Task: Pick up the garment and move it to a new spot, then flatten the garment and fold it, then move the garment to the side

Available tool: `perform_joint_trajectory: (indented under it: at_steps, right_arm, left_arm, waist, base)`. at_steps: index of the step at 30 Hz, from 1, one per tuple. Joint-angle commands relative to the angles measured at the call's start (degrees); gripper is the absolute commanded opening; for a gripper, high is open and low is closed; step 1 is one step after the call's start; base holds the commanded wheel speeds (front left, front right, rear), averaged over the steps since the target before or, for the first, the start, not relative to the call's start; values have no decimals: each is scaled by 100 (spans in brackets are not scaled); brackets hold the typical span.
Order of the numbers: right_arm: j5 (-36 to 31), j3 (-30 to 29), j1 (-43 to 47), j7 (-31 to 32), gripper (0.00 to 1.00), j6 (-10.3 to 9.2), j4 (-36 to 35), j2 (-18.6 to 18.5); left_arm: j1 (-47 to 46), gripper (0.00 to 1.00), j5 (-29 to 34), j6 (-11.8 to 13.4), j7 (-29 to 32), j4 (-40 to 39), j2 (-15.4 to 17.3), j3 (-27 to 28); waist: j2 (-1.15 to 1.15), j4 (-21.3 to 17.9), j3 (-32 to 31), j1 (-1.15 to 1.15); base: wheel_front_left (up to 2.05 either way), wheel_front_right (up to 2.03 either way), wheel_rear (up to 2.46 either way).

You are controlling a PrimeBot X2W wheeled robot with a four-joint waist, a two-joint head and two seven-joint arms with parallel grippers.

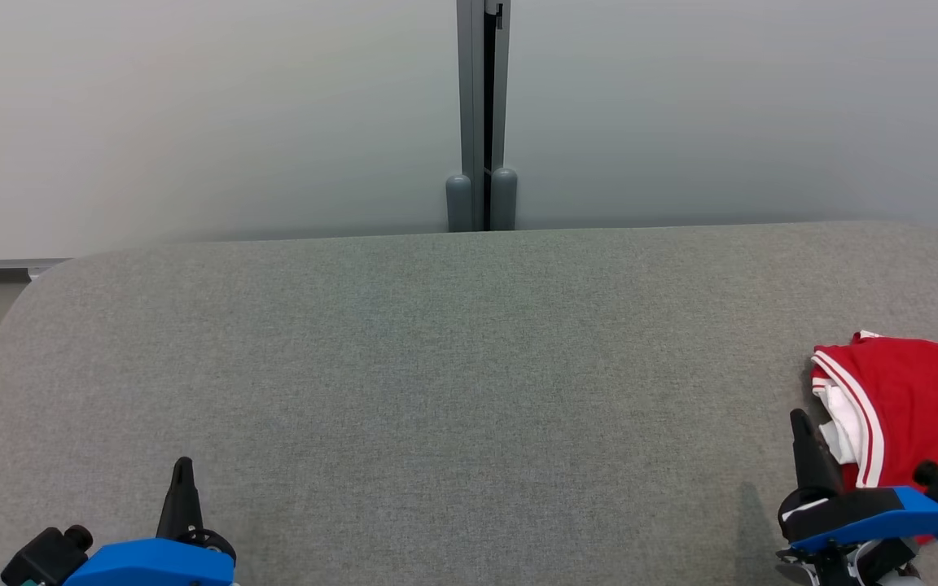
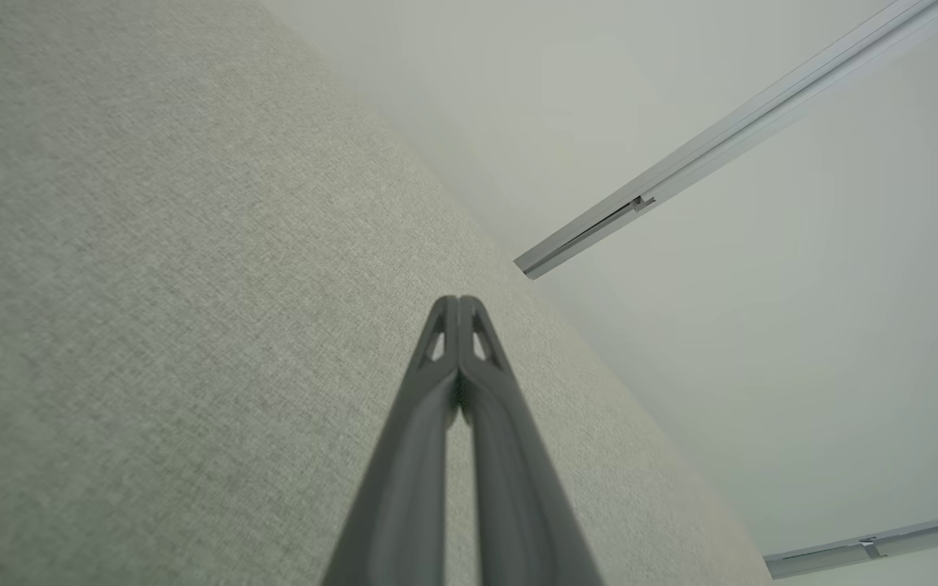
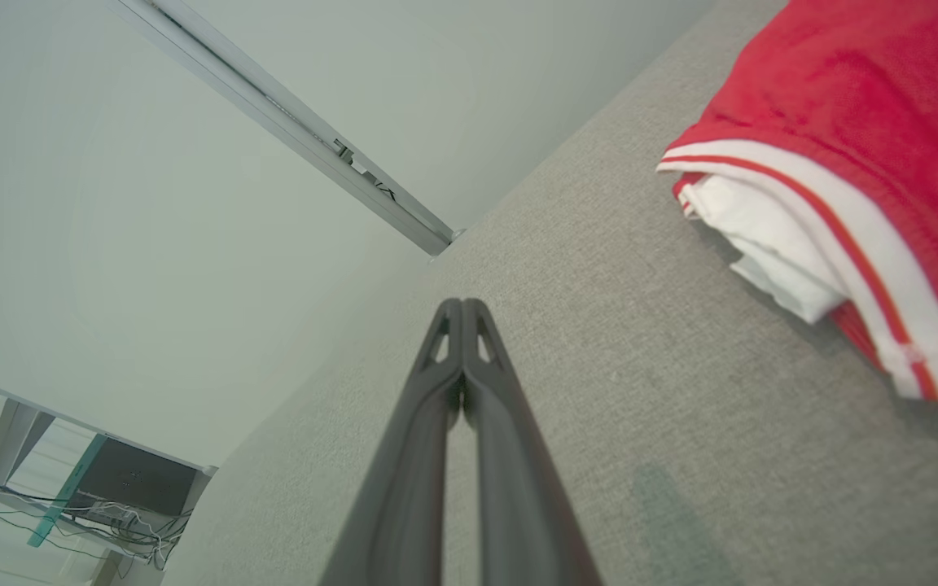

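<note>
The folded red fabric garment [image 1: 917, 399] with white trim lay at the right edge of the grey cloth table [image 1: 469, 366], apparently set aside. My left gripper [image 1: 182, 468] and right gripper [image 1: 800, 423] were closed, empty, seemingly parked.

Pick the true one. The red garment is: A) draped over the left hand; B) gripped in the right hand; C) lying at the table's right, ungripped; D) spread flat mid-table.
C: the garment lies on the table at its right side, and the shut right hand beside it holds nothing.
</note>
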Motion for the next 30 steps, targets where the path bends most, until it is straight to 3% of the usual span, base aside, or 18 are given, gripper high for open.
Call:
perform_joint_trajectory:
  at_steps: [1,30]
  right_arm:
    - [219,-11,-7,39,0,1,-129,-47]
    - [2243,-47,80,521,0,1,-560,-66]
  left_arm:
    - [-161,0,-192,-3,39,-122,33,31]
    - [-300,0,-2060,-6,531,-496,38,100]
  waist:
    - [-1,-1,2,0]
    - [0,-23,55,0]
  base:
    - [0,0,0]
    - [0,0,0]
